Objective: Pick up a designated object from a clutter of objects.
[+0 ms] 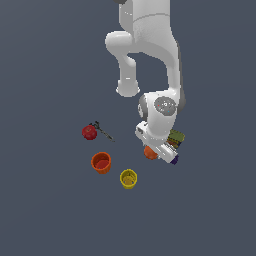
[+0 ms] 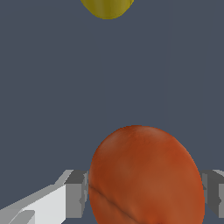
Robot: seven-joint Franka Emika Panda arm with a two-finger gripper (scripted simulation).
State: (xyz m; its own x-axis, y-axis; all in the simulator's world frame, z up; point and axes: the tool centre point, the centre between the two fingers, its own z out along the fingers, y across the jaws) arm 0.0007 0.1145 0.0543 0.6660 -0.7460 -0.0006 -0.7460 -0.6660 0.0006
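Dark grey floor, orange ball right of frame centre between the gripper fingers, apparently touching both sides, yellow cup and orange-red cup lower left of it, red ball further left.

A flat, featureless slate-blue floor under even light, filling both views edge to edge.
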